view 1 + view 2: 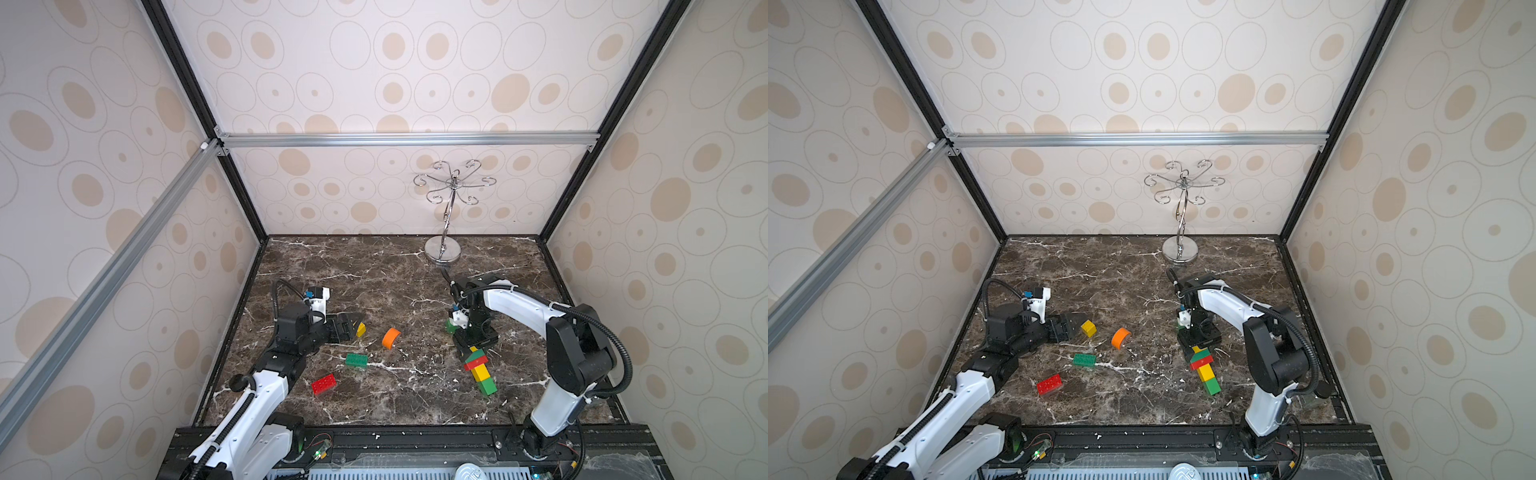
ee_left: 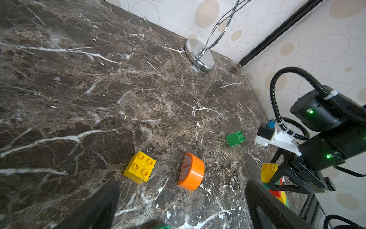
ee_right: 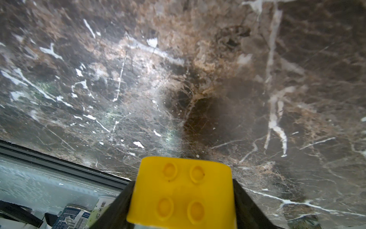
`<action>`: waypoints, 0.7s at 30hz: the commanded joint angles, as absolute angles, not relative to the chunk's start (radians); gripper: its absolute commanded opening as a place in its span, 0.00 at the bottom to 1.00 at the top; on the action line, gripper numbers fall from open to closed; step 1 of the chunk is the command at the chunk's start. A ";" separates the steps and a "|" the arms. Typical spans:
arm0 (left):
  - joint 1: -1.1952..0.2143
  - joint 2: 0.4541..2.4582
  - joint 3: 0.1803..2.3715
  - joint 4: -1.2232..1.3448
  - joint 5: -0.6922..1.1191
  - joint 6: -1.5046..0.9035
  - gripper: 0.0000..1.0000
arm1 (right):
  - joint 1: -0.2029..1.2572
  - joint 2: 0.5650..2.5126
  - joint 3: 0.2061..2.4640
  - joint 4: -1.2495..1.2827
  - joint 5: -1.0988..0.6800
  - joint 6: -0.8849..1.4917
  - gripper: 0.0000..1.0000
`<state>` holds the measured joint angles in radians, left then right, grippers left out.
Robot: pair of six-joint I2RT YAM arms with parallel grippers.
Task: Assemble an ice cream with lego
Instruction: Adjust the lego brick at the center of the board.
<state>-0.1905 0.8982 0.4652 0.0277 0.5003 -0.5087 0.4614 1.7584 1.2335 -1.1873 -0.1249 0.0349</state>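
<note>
My right gripper [image 1: 471, 348] [image 3: 182, 188] is shut on a lego stack [image 1: 481, 371] [image 1: 1205, 371] of green, red and yellow bricks; its studded yellow end fills the space between the jaws in the right wrist view. At the table's left my left gripper [image 1: 353, 326] [image 1: 1077, 326] [image 2: 183, 195] is open and holds nothing. Just ahead of it sits a yellow square brick [image 1: 360, 329] [image 2: 139, 167], and beyond that an orange half-round piece [image 1: 391, 338] [image 2: 191, 172]. A green oblong brick [image 1: 356, 360], a red oblong brick [image 1: 323, 384] and a small green brick [image 2: 235, 138] lie loose.
A silver hooked stand [image 1: 442, 250] [image 2: 200, 57] is at the back of the marble table [image 1: 374, 282]. Patterned walls close in the back and both sides. A black rail [image 1: 415, 436] runs along the front edge, and cans [image 3: 75, 216] show past it.
</note>
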 commanded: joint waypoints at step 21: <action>-0.181 0.917 0.488 0.027 0.508 -0.495 1.00 | 0.492 1.834 1.269 -1.291 -0.117 -0.035 0.00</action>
